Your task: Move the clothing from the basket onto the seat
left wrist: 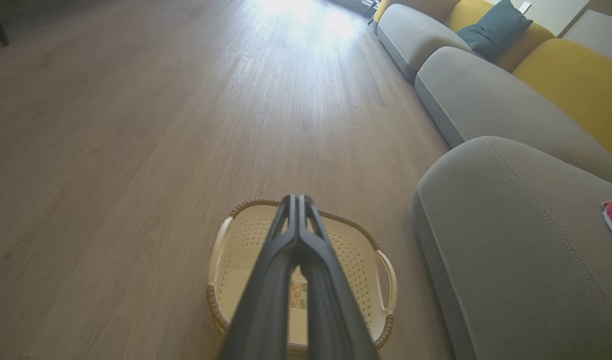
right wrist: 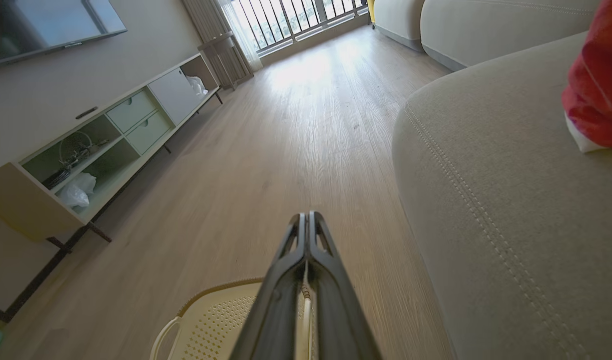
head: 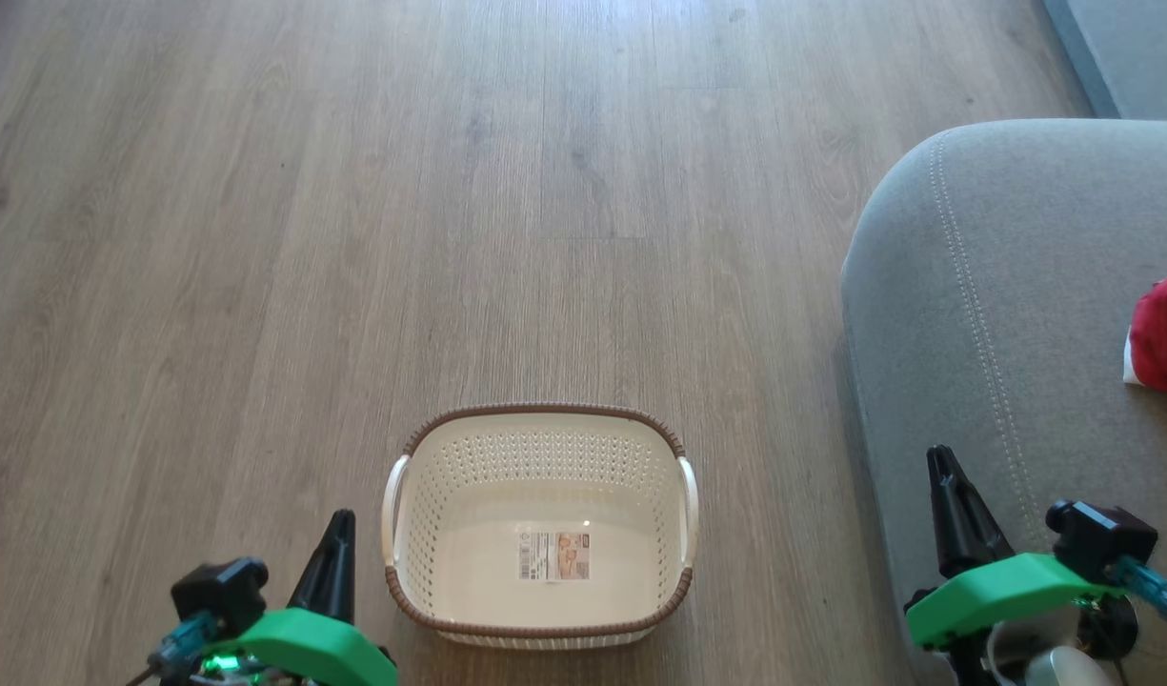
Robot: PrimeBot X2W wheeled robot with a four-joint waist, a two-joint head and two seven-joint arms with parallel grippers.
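Head view: soft bright red fabric clothing [head: 1164,333] lies on the big grey upholstered seat [head: 1002,314], apart from the cream perforated plastic basket [head: 545,412] on the wooden floor [head: 307,238]. It looks light and limp; pinch a fold. The left gripper [head: 339,532] and right gripper [head: 944,472] are closed, holding nothing.

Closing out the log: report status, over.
Left gripper shut, empty; right gripper same. Basket holds just its label; red clothing on seat. Nothing blocking.

Clothing [head: 1162,333] on seat [head: 983,314], right of basket [head: 540,414]
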